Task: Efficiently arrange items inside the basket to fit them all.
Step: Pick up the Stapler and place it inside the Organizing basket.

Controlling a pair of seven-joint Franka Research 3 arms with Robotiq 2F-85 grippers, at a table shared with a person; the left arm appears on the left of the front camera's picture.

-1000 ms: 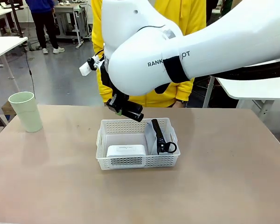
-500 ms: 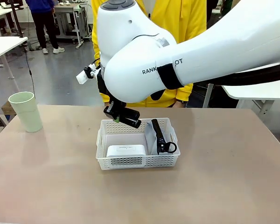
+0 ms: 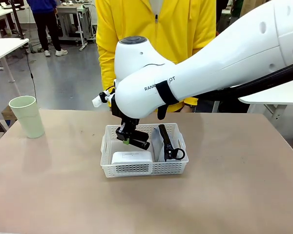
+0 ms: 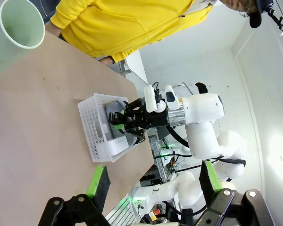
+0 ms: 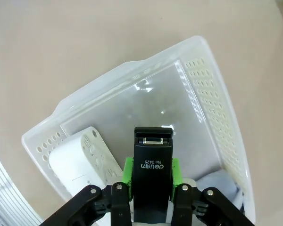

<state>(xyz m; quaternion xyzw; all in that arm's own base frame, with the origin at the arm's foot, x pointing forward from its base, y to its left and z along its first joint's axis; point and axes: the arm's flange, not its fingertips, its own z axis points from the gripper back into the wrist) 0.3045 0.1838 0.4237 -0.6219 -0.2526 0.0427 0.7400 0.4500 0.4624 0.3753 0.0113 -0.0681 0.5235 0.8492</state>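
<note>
On the tan table (image 3: 224,195), the white basket (image 3: 144,168) holds the small white box (image 3: 132,157) and the grey pouch (image 3: 156,148). The right gripper (image 3: 128,140), clamped on the black stapler (image 3: 139,142), hangs above the basket's bare floor. The left gripper (image 4: 153,188) gapes empty. The pale green cup (image 3: 27,116) stands outside, well apart. The basket wall hides only the lower part of the pouch.

stapler (image 3: 136,141) now lower, within the basket (image 3: 144,168)
</note>
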